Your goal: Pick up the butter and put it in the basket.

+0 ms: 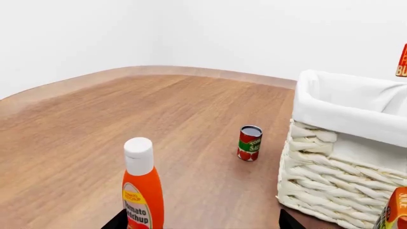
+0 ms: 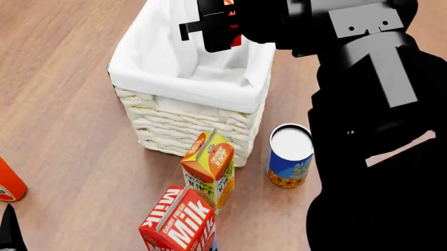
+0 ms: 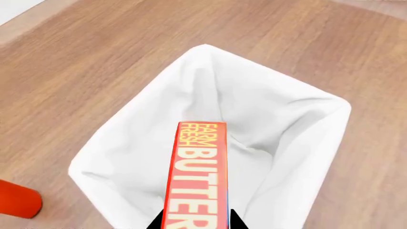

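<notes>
Red-orange butter (image 3: 196, 176), a light, stiff carton, hangs on edge above the open basket (image 3: 102, 157), pinched across its narrow faces by the right pincer (image 3: 194, 220). Such a box likely tolerates a firm hold at its flat sides. Left pincer (image 1: 200, 220) spread, empty, over the counter (image 1: 127, 109) near the ketchup (image 1: 142, 191).

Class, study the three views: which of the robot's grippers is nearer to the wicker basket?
Right. The right gripper, shut on the butter, hangs directly above the basket opening. The left gripper sits off to the basket's side, low over the table beside the ketchup bottle.
</notes>
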Tool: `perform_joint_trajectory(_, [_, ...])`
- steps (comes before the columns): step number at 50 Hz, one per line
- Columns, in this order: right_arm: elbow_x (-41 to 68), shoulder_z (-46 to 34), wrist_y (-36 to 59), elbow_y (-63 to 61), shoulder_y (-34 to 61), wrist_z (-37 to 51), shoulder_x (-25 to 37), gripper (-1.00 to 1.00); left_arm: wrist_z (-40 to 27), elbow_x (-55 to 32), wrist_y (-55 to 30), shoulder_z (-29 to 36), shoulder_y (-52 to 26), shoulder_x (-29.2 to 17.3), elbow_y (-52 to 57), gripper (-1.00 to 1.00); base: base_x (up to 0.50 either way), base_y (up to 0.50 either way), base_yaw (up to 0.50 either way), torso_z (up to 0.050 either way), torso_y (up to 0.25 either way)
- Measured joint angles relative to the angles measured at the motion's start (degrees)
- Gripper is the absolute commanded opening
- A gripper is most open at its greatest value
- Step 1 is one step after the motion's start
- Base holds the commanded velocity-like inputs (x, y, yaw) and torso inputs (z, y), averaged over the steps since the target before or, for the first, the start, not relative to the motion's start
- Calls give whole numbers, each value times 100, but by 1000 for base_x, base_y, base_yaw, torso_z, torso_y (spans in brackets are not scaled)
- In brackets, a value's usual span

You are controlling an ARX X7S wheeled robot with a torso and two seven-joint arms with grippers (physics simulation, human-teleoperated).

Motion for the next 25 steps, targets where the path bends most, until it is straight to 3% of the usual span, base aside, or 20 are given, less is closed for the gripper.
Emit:
perform_joint_trajectory(4, [-124, 114, 27, 0, -1, -40, 1, -100, -17, -13, -11, -1, 2, -5, 13, 100, 0, 0, 1, 0, 3])
perform_joint_trajectory(5, [-145, 131, 28, 0, 1, -50, 1, 100, -20, -15, -13, 1, 3, -5, 16, 100, 0, 0, 0, 0, 0])
perform_joint_trajectory(25, [-661, 710, -127, -67, 156, -248, -7, 100, -58, -56, -24, 17, -12, -26, 15, 100, 0, 0, 0, 0, 0])
